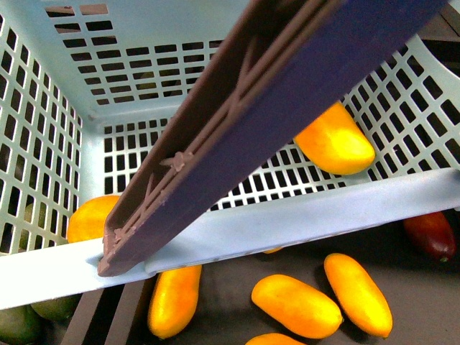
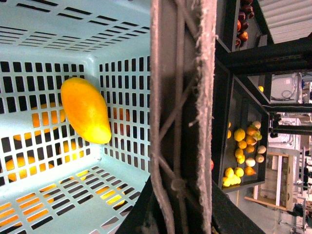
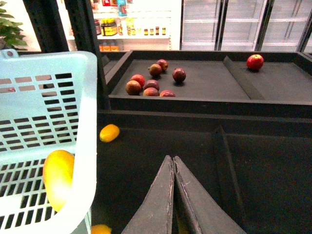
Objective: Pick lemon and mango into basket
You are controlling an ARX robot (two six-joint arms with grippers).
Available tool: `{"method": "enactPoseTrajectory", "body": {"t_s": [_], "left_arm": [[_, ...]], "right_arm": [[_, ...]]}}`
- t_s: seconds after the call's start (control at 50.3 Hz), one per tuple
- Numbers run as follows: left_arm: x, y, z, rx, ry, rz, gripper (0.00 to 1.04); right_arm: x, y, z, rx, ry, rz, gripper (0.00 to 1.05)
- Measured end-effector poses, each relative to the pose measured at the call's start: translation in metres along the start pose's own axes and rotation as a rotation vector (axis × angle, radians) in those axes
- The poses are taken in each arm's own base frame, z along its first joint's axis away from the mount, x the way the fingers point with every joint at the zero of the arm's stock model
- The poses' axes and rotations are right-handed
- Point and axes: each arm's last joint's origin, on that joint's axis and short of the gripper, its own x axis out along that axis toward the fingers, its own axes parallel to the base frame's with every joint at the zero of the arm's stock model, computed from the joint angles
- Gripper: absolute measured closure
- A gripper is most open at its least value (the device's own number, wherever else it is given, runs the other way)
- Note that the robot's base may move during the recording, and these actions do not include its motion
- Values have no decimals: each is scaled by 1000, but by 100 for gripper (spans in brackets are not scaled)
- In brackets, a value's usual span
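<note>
While the light teal basket (image 1: 302, 223) fills most of the front view with its slotted walls and pale rim, its brown handle (image 1: 237, 136) cuts across the picture as a broad slanted bar. One mango (image 1: 335, 139) lies inside the basket, on the slotted floor against the right-hand wall; its long axis runs on a slant, the narrower end toward the far wall and the rounder end toward the near rim. The left wrist view shows the same mango (image 2: 86, 110) resting near a corner of the basket, with the handle (image 2: 183, 117) close before the lens; the left gripper's fingers show at the bottom, one on each side of the handle, gripping it. In the right wrist view the right gripper (image 3: 173, 163) hangs over a dark display tray (image 3: 253, 165), its two fingers pressed together with nothing between them. Outside the basket, loose mangoes (image 1: 296, 305) lie on the dark shelf below the near rim, at differing angles. Red apples (image 3: 152, 82) sit in a farther tray. No lemon can be made out near the basket.
</note>
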Motion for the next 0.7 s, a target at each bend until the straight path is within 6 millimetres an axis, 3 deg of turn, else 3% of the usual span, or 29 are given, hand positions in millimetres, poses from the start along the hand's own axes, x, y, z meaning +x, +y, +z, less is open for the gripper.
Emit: {"method": "enactPoseTrajectory", "body": {"t_s": [0.695], "left_arm": [[0, 0, 0, 0, 0, 1, 98]], "right_arm": [[-18, 0, -3, -2, 7, 1, 101]]}}
